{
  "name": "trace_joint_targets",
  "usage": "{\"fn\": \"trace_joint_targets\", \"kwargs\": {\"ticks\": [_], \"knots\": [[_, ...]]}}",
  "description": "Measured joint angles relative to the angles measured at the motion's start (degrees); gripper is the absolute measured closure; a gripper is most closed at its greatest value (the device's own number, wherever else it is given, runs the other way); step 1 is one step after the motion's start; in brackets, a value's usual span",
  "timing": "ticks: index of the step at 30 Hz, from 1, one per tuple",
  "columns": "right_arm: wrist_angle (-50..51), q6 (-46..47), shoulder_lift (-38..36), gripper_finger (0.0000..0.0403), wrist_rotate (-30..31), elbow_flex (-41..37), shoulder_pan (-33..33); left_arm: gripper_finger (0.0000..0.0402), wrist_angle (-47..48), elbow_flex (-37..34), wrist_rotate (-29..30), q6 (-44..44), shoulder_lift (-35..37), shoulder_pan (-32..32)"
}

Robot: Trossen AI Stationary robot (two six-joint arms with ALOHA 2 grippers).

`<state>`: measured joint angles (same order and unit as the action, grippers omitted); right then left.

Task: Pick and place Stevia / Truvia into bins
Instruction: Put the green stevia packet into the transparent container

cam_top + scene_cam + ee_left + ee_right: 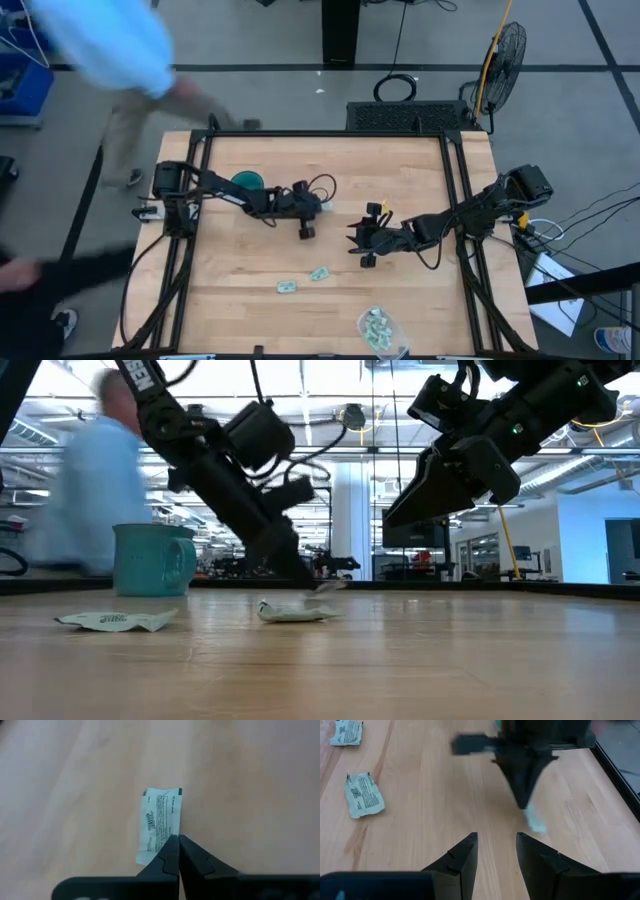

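- Because each pale green-and-white paper sachet is thin, light and limp, I judge it best pinched at a short edge; two sachets (288,287) lie loose on the wooden surface (420,300) near the front.
- Nearest the front edge, the clear round plastic tub (384,332) already holds several sachets.
- Mid-surface, the left gripper (178,840) has its fingers closed on the edge of one sachet (160,822), carrying it just above the wood.
- Just beside it, the right gripper (496,845) hovers with fingers apart, holding nothing.
- Farther back, the teal mug (247,181) stands; its contents are hidden.
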<state>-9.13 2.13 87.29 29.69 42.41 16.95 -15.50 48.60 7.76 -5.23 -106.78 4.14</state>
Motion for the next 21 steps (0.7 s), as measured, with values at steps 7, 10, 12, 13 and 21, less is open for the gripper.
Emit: {"fn": "trace_joint_targets", "kwargs": {"ticks": [7, 10, 12, 13, 21], "knots": [[0.4, -3.0, 0.0, 0.0273, 0.2, 0.0, 0.2, 0.0399, -1.4, 0.0, -6.5, 1.6, 4.3, -4.8], [2.1, -4.4, -0.9, 0.0273, 1.5, 0.0, 0.9, 0.0400, -1.8, 0.0, -8.8, 3.0, 6.5, -7.3], [3.6, -4.3, -2.1, 0.0273, 3.0, 0.1, 1.3, 0.0400, -2.5, 0.0, -11.1, 4.1, 7.8, -9.1], [5.3, -3.7, -3.0, 0.0273, 3.9, 0.1, 1.6, 0.0400, -2.6, 0.0, -12.2, 4.4, 8.5, -10.0], [0.8, -1.4, -5.5, 0.0273, -1.7, -0.8, 2.3, 0.0386, -1.7, 0.0, 2.6, 2.1, 10.8, -14.3]]}}
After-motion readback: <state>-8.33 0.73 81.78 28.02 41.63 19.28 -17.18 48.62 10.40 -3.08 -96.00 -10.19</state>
